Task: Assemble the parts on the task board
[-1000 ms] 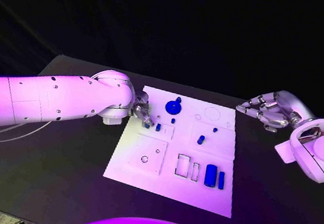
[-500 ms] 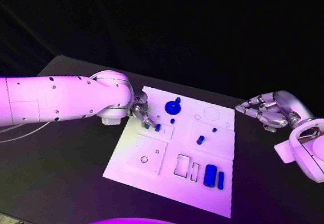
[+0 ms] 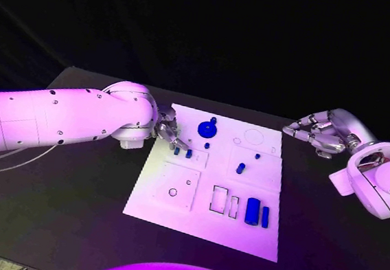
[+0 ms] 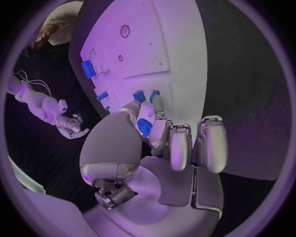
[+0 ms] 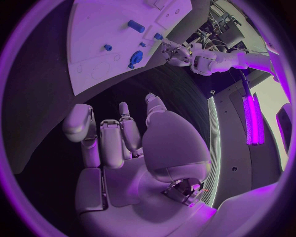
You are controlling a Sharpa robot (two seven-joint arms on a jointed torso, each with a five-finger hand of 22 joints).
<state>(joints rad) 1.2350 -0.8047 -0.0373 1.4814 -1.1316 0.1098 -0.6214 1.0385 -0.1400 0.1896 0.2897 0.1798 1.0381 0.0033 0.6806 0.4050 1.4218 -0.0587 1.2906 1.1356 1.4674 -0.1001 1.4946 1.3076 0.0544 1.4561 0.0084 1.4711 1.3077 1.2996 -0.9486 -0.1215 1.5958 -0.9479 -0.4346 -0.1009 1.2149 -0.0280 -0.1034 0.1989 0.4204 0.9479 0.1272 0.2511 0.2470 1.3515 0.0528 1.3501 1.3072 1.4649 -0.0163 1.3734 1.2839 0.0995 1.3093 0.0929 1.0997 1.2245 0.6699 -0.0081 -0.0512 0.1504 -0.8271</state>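
Head view: the white rectangular task board [image 3: 210,179] lies flat in the middle of the black table [image 3: 66,191], and the left hand [image 3: 168,133] hangs over the board's left edge at its far end. Its fingertips point down at two small blue pegs [image 3: 182,152] just under them; the left wrist view shows nothing pinched between the thumb and a finger. Just beyond that hand, toward the board's middle, stands a round blue knob-shaped part [image 3: 207,128]. Farther from it lie a small blue cylinder [image 3: 240,168], and near the board's near edge a larger blue rectangular block [image 3: 253,211] with a thin blue bar [image 3: 265,216] beside it. The right hand [image 3: 313,134] hovers off the board's far right corner, its fingers curled in with nothing between them.
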